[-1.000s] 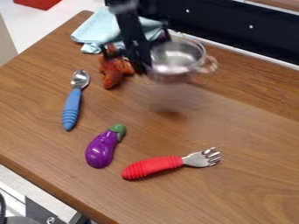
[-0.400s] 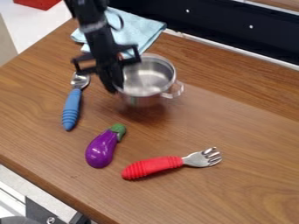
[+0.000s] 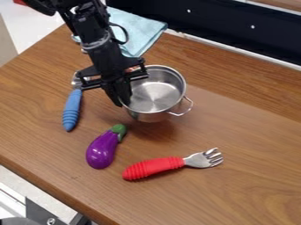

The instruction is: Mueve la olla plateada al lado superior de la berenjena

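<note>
From the upper left the black gripper (image 3: 122,99) hangs over the table, shut on the left side of the silver pot (image 3: 156,97). The pot is upright with its opening facing up, slightly above the wood, with a shadow below it and a wire handle sticking out at its right. Below and to the left of the pot lies the purple eggplant (image 3: 101,150), its green stem end pointing up and right toward the pot. Pot and eggplant are apart.
A blue-handled spoon (image 3: 71,110) lies left of the gripper, its bowl partly behind the arm. A red-handled fork (image 3: 154,167) lies right of the eggplant. The light blue cloth (image 3: 136,30) is at the back, near the table's (image 3: 247,110) black rear panel.
Gripper and pot have come from the back toward the front and left, nearer the eggplant; over the last half second they shifted slightly right and forward. The orange toy is now hidden behind the arm.
</note>
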Action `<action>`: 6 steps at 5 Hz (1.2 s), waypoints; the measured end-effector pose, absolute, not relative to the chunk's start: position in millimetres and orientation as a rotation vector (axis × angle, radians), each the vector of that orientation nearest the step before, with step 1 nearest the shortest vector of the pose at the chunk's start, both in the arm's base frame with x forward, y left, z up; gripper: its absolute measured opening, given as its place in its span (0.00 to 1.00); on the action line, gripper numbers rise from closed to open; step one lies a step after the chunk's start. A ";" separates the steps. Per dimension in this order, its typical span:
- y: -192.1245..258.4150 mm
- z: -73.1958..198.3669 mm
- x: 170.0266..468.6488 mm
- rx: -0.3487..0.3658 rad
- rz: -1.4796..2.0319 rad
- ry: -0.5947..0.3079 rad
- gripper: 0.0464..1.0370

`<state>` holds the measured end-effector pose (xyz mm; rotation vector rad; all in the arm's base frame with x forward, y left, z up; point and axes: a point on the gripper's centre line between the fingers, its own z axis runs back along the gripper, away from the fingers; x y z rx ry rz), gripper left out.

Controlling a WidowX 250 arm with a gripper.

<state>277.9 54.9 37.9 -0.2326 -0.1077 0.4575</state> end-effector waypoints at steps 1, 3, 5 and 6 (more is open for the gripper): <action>55.4 35.0 283.9 -0.189 0.471 -0.147 0.01; 59.4 18.6 279.1 -0.158 0.449 -0.101 0.01; 63.0 14.4 278.2 -0.137 0.453 -0.077 0.01; 65.9 18.1 280.0 -0.140 0.467 -0.066 0.03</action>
